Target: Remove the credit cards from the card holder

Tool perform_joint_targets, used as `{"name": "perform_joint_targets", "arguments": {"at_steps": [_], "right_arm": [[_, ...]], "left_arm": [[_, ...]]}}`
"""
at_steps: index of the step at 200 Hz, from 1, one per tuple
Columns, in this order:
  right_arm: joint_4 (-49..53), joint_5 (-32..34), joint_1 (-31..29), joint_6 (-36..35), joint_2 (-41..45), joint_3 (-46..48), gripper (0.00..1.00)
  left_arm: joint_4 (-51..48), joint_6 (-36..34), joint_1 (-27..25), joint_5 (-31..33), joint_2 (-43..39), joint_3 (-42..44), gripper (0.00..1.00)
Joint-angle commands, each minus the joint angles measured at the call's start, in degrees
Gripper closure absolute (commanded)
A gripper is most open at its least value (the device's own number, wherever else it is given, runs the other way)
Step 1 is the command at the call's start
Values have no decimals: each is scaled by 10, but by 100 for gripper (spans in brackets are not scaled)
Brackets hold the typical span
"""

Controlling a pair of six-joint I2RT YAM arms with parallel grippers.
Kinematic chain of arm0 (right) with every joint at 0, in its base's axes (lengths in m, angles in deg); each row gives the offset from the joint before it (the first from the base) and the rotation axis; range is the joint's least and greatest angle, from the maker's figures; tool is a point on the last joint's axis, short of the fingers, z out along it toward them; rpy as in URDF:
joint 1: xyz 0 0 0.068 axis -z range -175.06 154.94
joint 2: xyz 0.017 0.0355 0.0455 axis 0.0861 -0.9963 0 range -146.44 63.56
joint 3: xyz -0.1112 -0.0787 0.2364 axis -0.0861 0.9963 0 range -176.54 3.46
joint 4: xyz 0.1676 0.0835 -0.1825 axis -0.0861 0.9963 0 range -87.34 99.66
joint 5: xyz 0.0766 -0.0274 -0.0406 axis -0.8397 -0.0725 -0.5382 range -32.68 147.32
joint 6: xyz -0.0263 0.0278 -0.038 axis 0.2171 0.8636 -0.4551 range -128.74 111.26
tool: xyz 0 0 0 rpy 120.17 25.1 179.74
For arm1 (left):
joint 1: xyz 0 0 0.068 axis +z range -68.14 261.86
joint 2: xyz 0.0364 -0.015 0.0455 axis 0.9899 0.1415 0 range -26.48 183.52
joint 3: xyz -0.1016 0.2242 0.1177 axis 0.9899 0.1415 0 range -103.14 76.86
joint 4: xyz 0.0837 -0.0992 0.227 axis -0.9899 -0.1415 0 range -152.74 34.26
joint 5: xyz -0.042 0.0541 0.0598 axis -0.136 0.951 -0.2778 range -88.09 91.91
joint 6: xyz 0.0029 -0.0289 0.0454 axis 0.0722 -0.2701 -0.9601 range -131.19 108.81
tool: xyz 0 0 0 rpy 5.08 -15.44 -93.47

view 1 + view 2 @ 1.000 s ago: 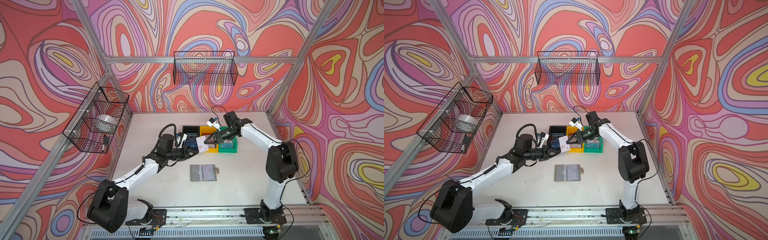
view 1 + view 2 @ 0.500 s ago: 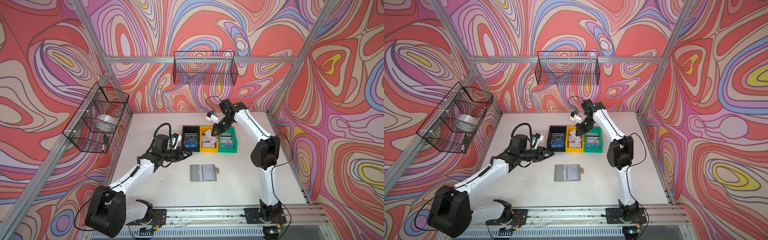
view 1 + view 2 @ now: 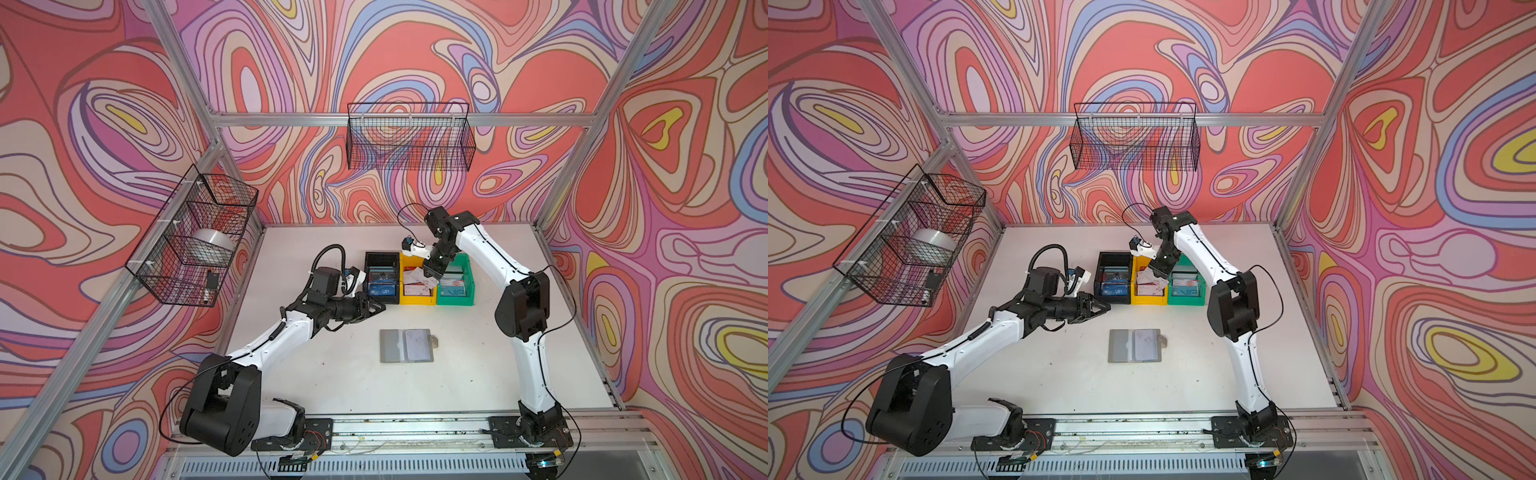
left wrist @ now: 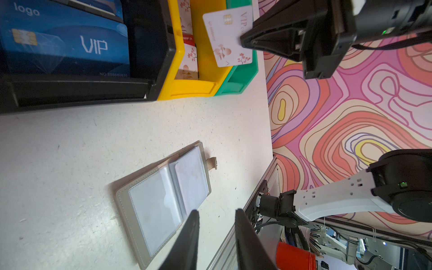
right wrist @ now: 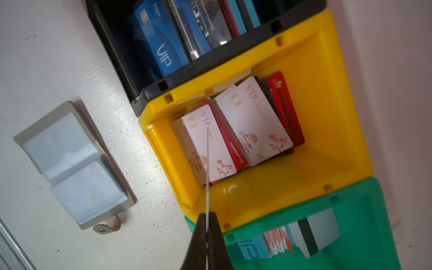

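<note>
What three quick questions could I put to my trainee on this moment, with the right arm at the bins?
1. True or false: the right gripper is shut on a white card.
2. Which bin is that card over? A black bin; B yellow bin; C green bin.
3. Fill in: the holder lies ____ on the table.

Key: 1 true. 2 B. 3 open.
</note>
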Motion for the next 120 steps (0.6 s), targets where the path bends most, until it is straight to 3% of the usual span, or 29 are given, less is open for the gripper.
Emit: {"name": "perform_joint_targets", "arguments": {"at_steps": [1,73,120], "right_arm": [[-35,34,-20,-65,24,26,100],[-63,81,-40,-108,8,41,100],[-69,75,-42,-119,-1,53,100]], "left_arm": [[11,-4,4,-10,1,-10,70],[14,0,5,-4,-16,5,70],[12,-2,8,-3,-18,5,70]]}}
